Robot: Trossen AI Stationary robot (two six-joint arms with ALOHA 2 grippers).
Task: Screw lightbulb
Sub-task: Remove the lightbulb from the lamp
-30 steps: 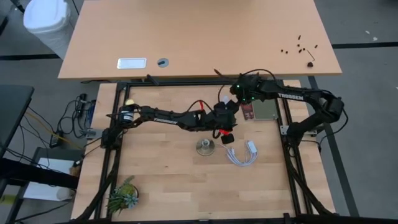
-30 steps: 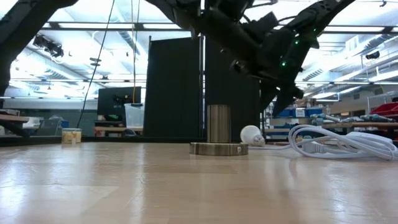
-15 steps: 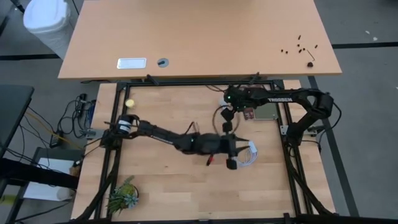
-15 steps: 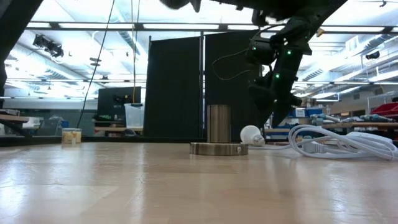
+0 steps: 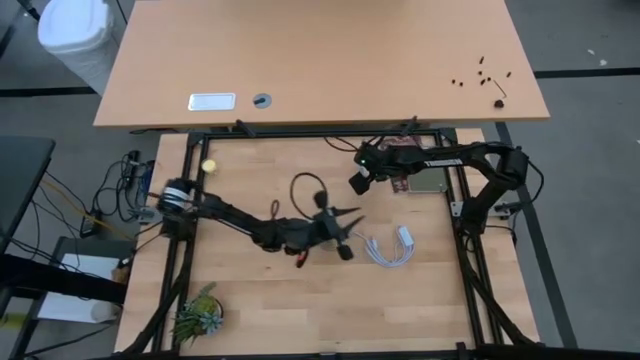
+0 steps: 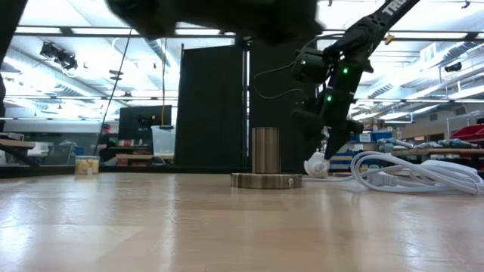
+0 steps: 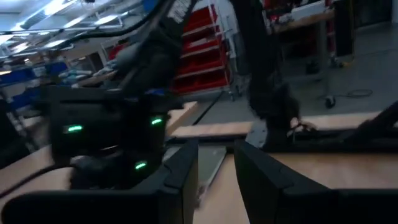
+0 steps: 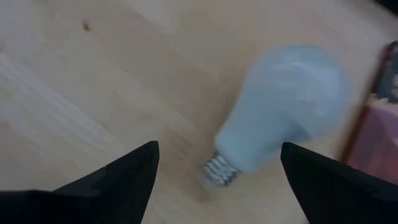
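The white lightbulb [image 8: 280, 109] lies on its side on the wooden table, its threaded base [image 8: 217, 169] toward my right gripper; in the low view the lightbulb [image 6: 312, 165] is partly hidden by the fingers. My right gripper [image 8: 217, 180] hangs slanting down just above it, open, its fingers on either side without touching; it also shows from above [image 5: 358, 183]. The metal socket [image 6: 266, 162] stands upright on its flat disc. My left gripper [image 7: 216, 177] hovers level over the table's middle [image 5: 350, 214], open by a narrow gap, nothing between its fingers.
A coiled white cable [image 5: 390, 246] lies right of the socket and also shows low [image 6: 401, 170]. A reddish box [image 5: 410, 178] sits close beside the bulb. A small jar with yellow contents [image 5: 209, 166] is at the far left, a small plant [image 5: 197, 315] at the near left corner.
My right gripper has come down and toward the table's left, ending over the lying bulb. My left arm has swung away from the bulb toward the near edge and then leftward, its gripper tipping up to level. The bulb has shifted a little to the right; the socket has stayed put.
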